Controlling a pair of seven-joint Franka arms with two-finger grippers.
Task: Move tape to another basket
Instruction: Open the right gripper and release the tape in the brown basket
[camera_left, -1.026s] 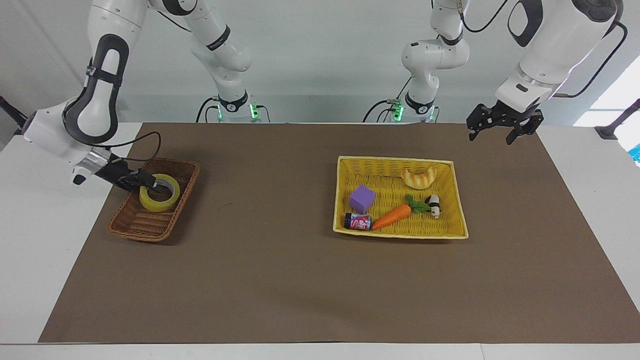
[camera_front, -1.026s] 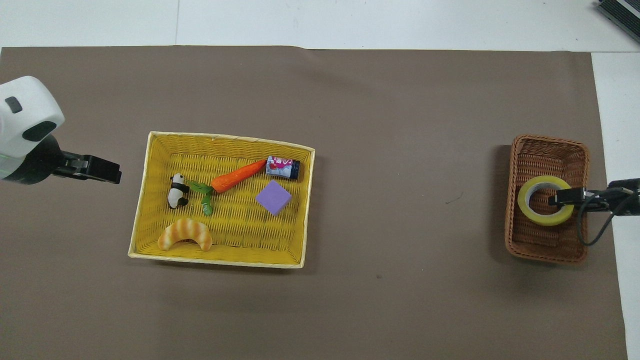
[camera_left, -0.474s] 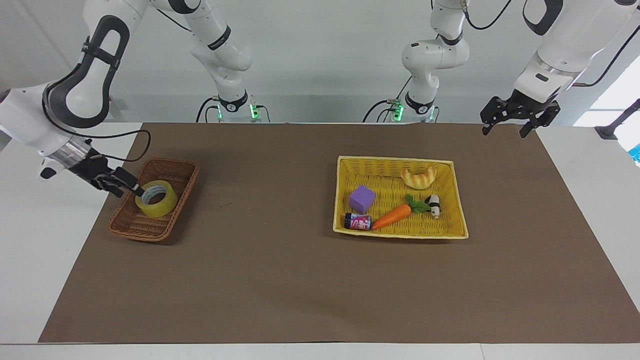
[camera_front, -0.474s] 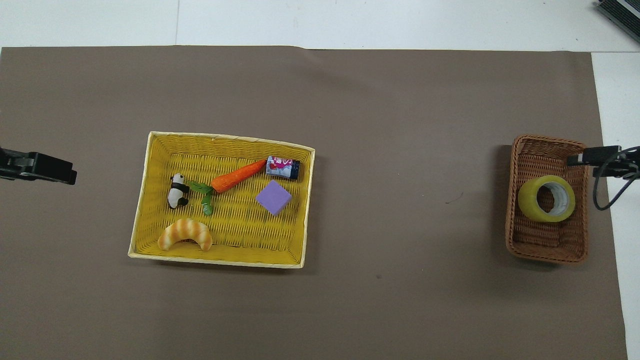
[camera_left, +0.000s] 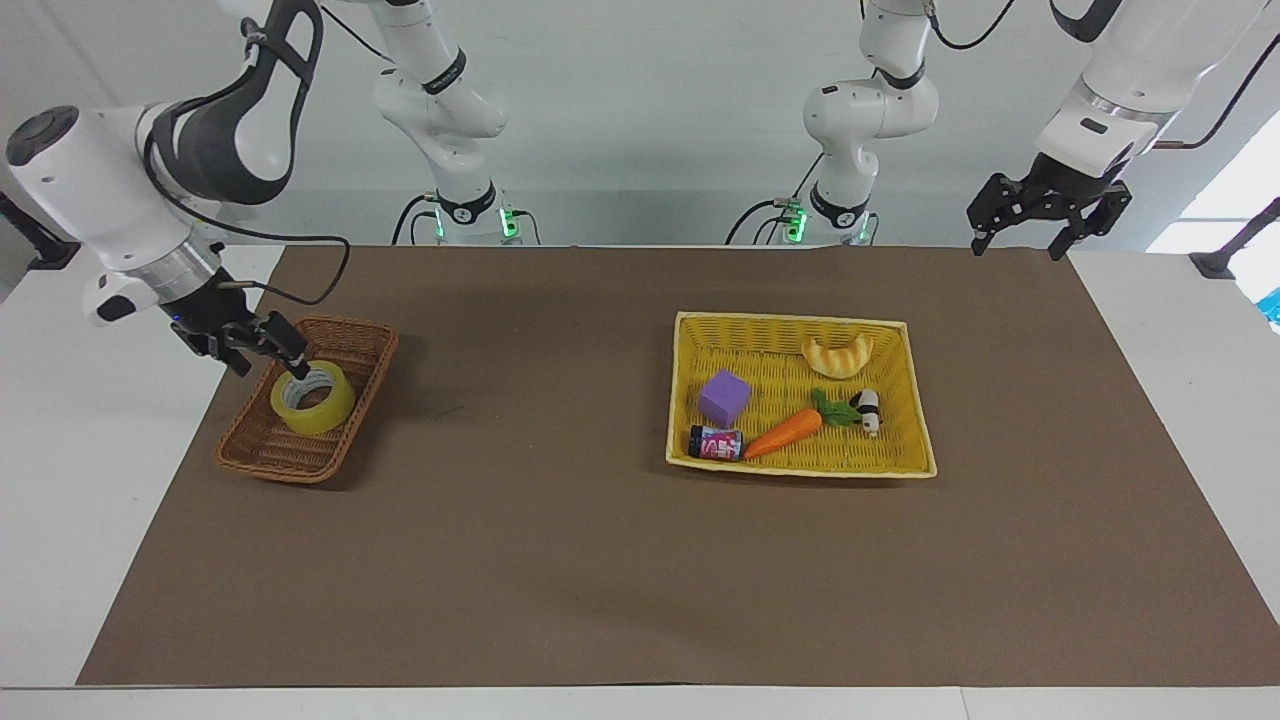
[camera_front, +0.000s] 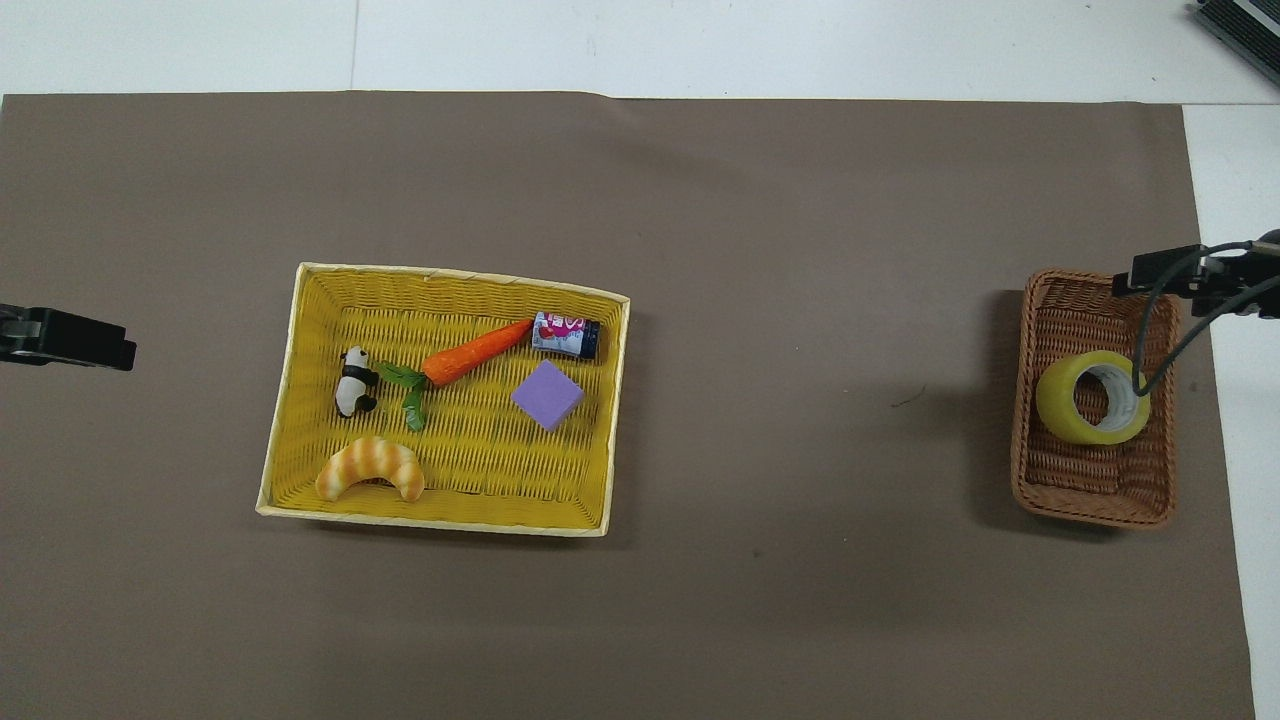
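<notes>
Right gripper (camera_left: 270, 368) hangs high over the basket (camera_left: 275, 455), jaws spread and pinching nothing; the tape (camera_left: 313, 398) sits well below those jaws, inside the basket, tipped on its edge against the wicker; neither jaw tip brushes the roll's upper rim. Across the brown surface (camera_left: 560, 560), well apart from either set of jaws, the yellow tray (camera_left: 790, 318) holds its purple cube (camera_left: 724, 397) and small toys, no tape among them. Over the middle of the surface's edge at its own end, the left gripper (camera_left: 1015, 250) waits, jaws spread, empty.

Judging by the layout, the move looks done: roll in the wicker basket, nothing gripping it; all that seems left is for the right arm to draw clear.

The facing view gives the height: jaws above the rim, roll below them. The overhead view offers what that one hides; the roll's pale core opens toward the right arm's end, a cable (camera_front: 1150, 330) crosses over it, and only the tips of both grippers show.
</notes>
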